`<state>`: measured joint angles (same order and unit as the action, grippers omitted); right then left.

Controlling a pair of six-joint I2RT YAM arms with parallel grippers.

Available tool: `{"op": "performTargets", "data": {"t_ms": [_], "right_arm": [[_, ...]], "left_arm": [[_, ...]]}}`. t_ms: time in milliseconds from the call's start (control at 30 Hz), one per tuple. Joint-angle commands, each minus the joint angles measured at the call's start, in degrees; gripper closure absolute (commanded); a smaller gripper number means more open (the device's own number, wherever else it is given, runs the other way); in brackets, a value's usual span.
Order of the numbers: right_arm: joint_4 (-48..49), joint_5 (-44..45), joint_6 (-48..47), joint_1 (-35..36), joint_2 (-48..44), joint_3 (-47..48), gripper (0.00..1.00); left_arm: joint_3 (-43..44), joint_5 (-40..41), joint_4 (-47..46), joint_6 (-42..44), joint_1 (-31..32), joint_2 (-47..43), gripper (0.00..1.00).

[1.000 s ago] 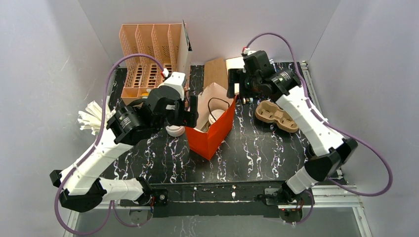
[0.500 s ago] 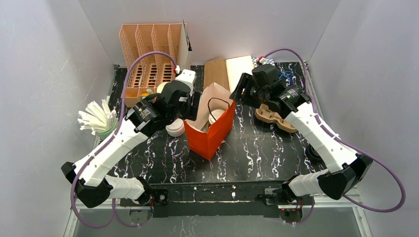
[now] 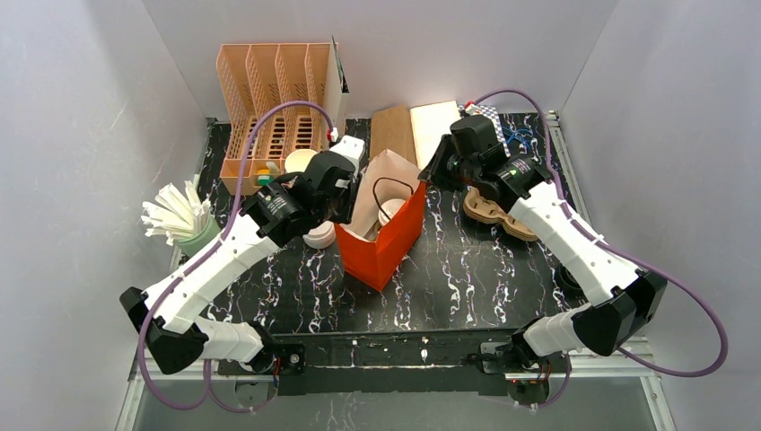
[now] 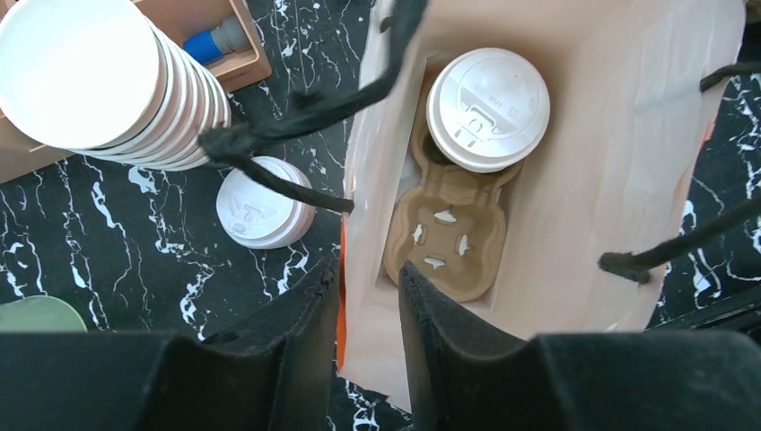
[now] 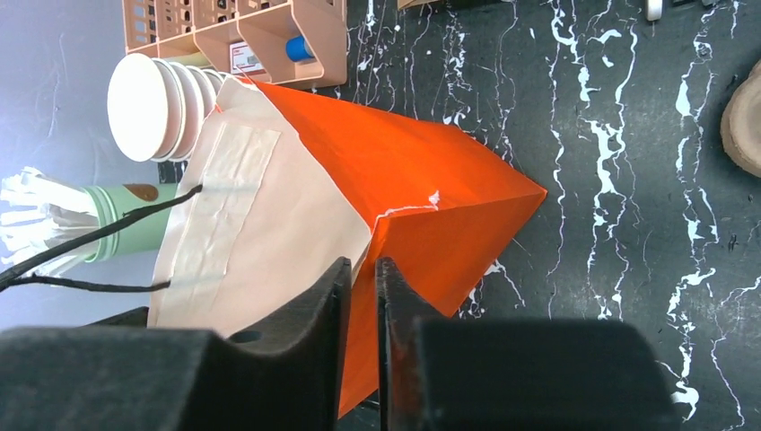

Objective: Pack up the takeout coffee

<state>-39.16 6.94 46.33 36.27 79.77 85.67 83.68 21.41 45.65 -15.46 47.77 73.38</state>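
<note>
An orange paper bag [image 3: 388, 247] stands open mid-table, with a brown cup carrier [image 4: 444, 238] at its bottom. One takeout coffee, a cup with a white lid [image 4: 487, 108], sits in the carrier's far pocket; the near pocket is empty. My left gripper [image 4: 368, 269] straddles the bag's left rim, one finger outside and one inside, with a narrow gap showing. My right gripper [image 5: 363, 265] is pinched on the bag's [image 5: 431, 180] right-hand wall near its rim. From above, the left gripper [image 3: 348, 202] and right gripper [image 3: 429, 175] flank the bag's mouth.
A loose white lid [image 4: 260, 202] lies left of the bag beside a stack of lidless white cups [image 4: 90, 81]. A peach rack [image 3: 269, 99] stands at the back left. A spare cup carrier [image 3: 501, 211] lies to the right, and a green cup of white sticks [image 3: 179, 220] at far left.
Both arms shifted slightly at the bag's rim, the left mainly downward. Both pairs of jaws narrowed from wide open onto the bag's walls.
</note>
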Motion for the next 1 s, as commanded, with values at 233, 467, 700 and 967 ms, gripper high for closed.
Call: {"op": "performTargets", "data": {"t_ms": [233,467,700,967], "right_arm": [[-1.8,3.0,-3.9,-0.2,3.0,6.8,0.99],[-4.0,1.6,-10.5,-1.4,7.3,13.4,0.99],[-1.7,-11.2,-19.2,-7.5,14.2,19.1,0.99],[-3.4,-21.2,-22.9,-11.9,21.6,26.1,0.99]], "left_arm": [[0.6,-1.2,4.8,-1.8,-0.2,1.2,1.0],[-0.1,-10.2,3.4,-9.6,-0.1,0.9,1.0],[-3.1,-9.0,-1.9,-22.5,2.9,-2.0,1.0],[-5.5,-5.7,-11.2,-28.7,8.2,-1.8,1.0]]}}
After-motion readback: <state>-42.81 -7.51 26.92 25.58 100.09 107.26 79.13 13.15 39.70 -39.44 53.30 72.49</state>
